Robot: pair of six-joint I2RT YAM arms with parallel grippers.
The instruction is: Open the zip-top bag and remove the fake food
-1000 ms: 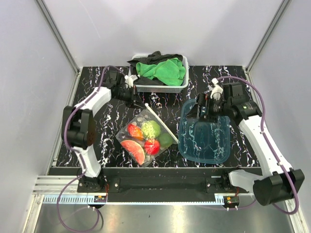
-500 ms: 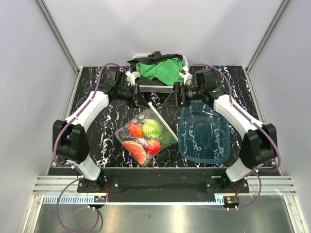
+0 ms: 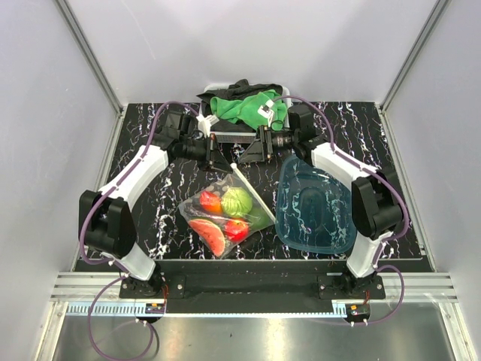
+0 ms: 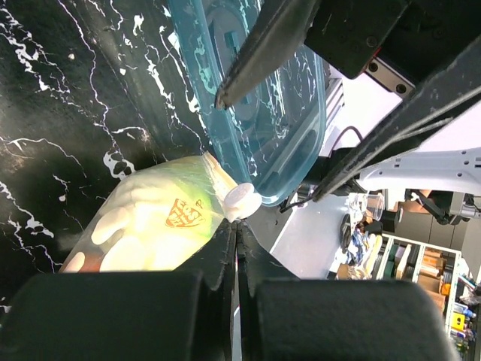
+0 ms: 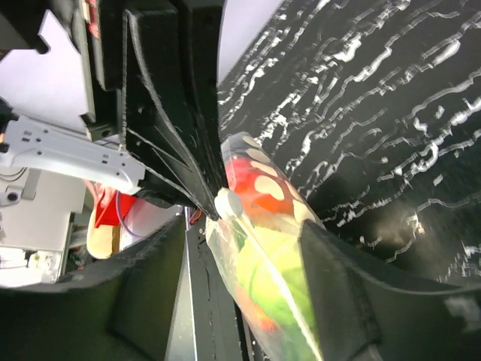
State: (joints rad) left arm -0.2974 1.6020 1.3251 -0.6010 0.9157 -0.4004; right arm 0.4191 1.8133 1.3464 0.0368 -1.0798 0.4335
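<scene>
The zip-top bag [image 3: 225, 212] lies at the table's middle, its zip strip running along the upper right edge. Inside it is the fake food: a green leafy ball [image 3: 237, 201], a red fruit [image 3: 237, 229] and a watermelon slice [image 3: 206, 233]. My left gripper [image 3: 213, 154] is shut on the bag's top corner, just beside the white slider [image 4: 242, 198]. From the opposite side my right gripper [image 3: 243, 154] faces it. In the right wrist view its open jaws straddle the bag's top [image 5: 263, 256] and the slider [image 5: 228, 203], with a gap on each side.
A translucent teal tub [image 3: 316, 207] sits right of the bag, under the right arm. A grey basket [image 3: 225, 137] with a green cloth [image 3: 248, 107] stands at the back centre, right behind both grippers. Black marbled tabletop [image 3: 143, 218] lies left of the bag.
My right arm has swung left from above the teal tub to the bag's top corner, and its jaws have narrowed. The left gripper has stayed shut on the corner.
</scene>
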